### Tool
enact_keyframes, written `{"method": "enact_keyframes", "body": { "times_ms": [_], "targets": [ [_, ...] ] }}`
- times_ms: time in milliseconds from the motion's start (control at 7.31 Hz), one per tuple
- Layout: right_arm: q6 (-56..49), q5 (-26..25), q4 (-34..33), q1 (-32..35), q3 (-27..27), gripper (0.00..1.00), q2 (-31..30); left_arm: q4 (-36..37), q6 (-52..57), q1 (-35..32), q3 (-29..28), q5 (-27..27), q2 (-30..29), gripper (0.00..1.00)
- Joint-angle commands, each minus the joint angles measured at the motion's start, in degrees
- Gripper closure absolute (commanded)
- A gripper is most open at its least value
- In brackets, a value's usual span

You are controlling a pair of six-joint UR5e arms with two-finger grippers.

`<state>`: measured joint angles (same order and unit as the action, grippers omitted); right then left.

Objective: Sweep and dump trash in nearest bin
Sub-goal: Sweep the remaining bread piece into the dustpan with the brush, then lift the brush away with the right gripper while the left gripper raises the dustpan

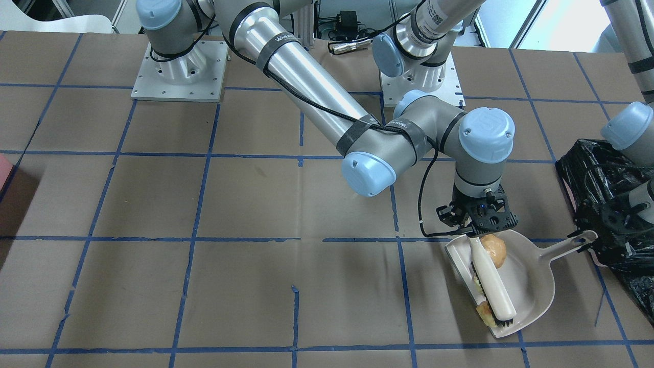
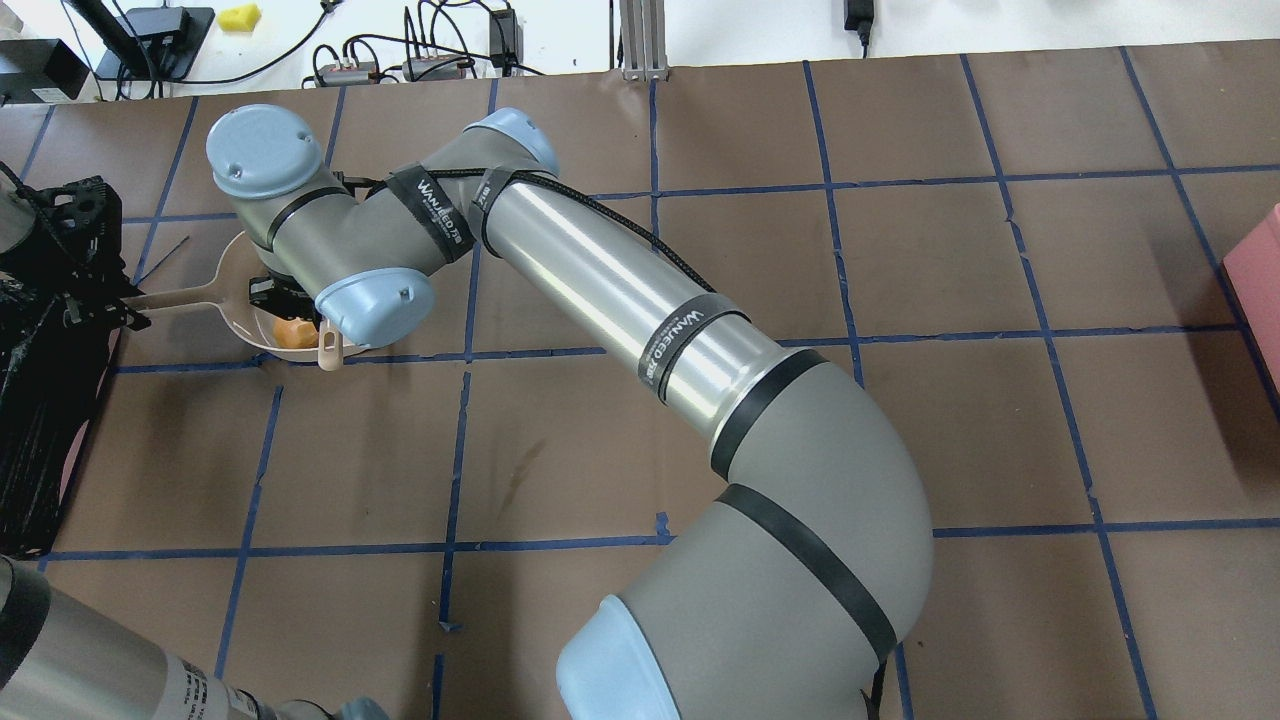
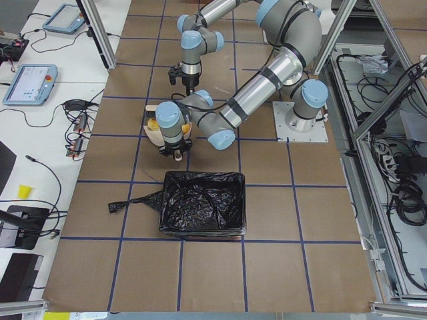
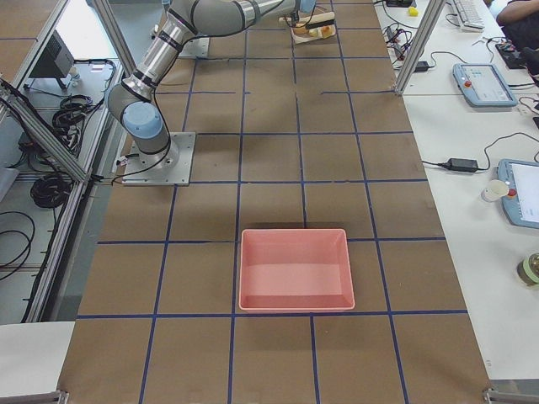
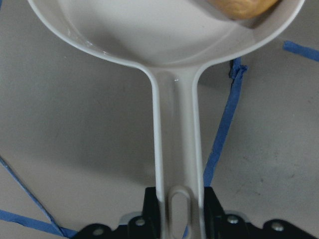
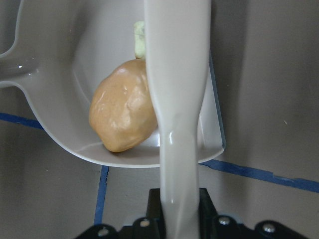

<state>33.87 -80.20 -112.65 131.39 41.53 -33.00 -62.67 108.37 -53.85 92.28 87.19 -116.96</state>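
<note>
The pale grey dustpan point(image 1: 531, 291) lies flat on the table beside the black-bagged bin point(image 1: 603, 174). My left gripper point(image 5: 178, 199) is shut on the dustpan handle point(image 5: 177, 144). My right gripper point(image 6: 174, 199) is shut on the cream brush handle point(image 6: 174, 84); the brush point(image 1: 493, 286) lies across the pan's mouth. The tan potato-like scrap point(image 6: 124, 109) sits inside the pan next to the brush, and the pale yellow-green chunk point(image 6: 139, 40) lies beyond it. The golden bread-like lump point(image 1: 485, 313) is at the pan's lip under the bristles.
The bin point(image 3: 200, 203) stands on the robot's left side, a loose tail of bag trailing out. A pink tray point(image 4: 295, 269) sits far off on the right side. The right arm point(image 2: 640, 300) reaches across the table's middle. Blue tape lines grid the brown tabletop.
</note>
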Motion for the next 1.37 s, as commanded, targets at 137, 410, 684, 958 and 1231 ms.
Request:
{"method": "enact_keyframes", "body": {
  "times_ms": [137, 410, 684, 958, 1231],
  "targets": [
    [-1.95, -0.04, 0.06, -3.59, 0.22, 0.8, -0.04, 0.18, 0.0, 0.06, 0.17, -0.43, 0.41, 1.0],
    [-3.71, -0.83, 0.67, -6.57, 1.01, 0.8, -0.65, 0.09, 0.09, 0.32, 0.44, -2.81, 0.42, 1.0],
    [-3.98, -4.06, 3.9, -9.65, 2.67, 0.8, -2.93, 0.0, 0.09, 1.02, 0.79, -5.97, 0.42, 1.0],
    [-3.81, -5.49, 6.64, -12.81, 7.13, 0.8, -5.39, -0.08, -0.09, 1.29, 1.14, -8.33, 0.59, 1.0],
    [-3.9, -5.05, 7.0, -16.42, 12.67, 0.81, -8.28, -0.17, -0.52, 1.38, 1.14, -9.48, 0.77, 1.0]
  ]
}}
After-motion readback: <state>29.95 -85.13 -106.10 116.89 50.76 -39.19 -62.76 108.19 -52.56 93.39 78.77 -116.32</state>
